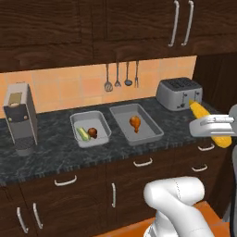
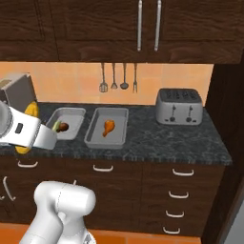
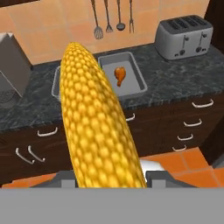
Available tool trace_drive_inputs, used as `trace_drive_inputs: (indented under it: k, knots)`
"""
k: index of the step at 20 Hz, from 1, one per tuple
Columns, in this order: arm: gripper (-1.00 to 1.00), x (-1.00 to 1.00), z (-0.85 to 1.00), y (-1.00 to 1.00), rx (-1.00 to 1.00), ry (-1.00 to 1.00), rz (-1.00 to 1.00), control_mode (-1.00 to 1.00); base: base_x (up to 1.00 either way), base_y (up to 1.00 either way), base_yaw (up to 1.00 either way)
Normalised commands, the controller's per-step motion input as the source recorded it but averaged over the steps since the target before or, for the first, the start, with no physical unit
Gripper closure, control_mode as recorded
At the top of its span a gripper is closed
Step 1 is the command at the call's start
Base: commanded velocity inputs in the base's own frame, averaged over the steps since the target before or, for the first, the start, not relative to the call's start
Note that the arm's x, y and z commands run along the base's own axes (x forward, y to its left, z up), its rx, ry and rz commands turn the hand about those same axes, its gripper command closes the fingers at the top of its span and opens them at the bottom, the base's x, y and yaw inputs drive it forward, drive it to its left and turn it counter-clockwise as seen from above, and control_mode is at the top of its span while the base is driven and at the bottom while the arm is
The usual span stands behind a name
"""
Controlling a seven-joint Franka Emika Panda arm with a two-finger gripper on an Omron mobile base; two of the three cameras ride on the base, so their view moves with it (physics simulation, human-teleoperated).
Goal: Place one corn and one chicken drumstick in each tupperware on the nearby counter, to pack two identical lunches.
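My gripper (image 1: pixel 214 126) is shut on a plain yellow-orange corn (image 1: pixel 203 115), held in the air in front of the counter (image 1: pixel 55 148), to the right of both trays. In the hand view this corn (image 3: pixel 96 127) rises between the fingers. The shorter tupperware (image 1: pixel 85 114) holds a green-husked corn (image 1: pixel 83 134) and a chicken drumstick (image 1: pixel 93 132). Right beside it, the longer tupperware (image 1: pixel 148 130) holds a single drumstick (image 1: pixel 135 122). From the right base view the gripper (image 2: pixel 33 134) hangs left of the shorter tray (image 2: pixel 71 110) and the longer tray (image 2: pixel 114 116).
A silver toaster (image 1: pixel 179 92) stands at the counter's right end, and a grey coffee machine (image 1: pixel 21 118) at its left end. Utensils (image 1: pixel 118 76) hang on the backsplash behind the trays. Dark upper cabinets hang above, and a tall dark cabinet closes the right side.
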Motion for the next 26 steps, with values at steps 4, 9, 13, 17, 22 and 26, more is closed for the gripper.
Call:
trace_drive_inputs:
  k: [4, 9, 13, 17, 22, 26]
  knots:
    - [1.0, 0.0, 0.0, 0.0, 0.0, 0.0, 0.0, 1.0, 0.57, 0.27, -0.02]
    - [1.0, 0.0, 0.0, 0.0, 0.0, 0.0, 0.0, 1.0, 0.48, -0.22, 0.0]
    - [1.0, 0.0, 0.0, 0.0, 0.0, 0.0, 0.0, 1.0, 0.95, -0.02, 0.0]
    - [1.0, 0.19, -0.66, -0.24, -0.02, 0.06, 0.02, -1.0, 0.17, -0.01, 0.0]
    - [1.0, 0.49, -1.0, -0.14, -0.07, 0.1, 0.01, -1.0, 0.0, 0.0, 0.0]
    - [1.0, 1.0, -0.65, 0.01, -0.01, 0.23, 0.0, -1.0, 0.0, 0.0, 0.0]
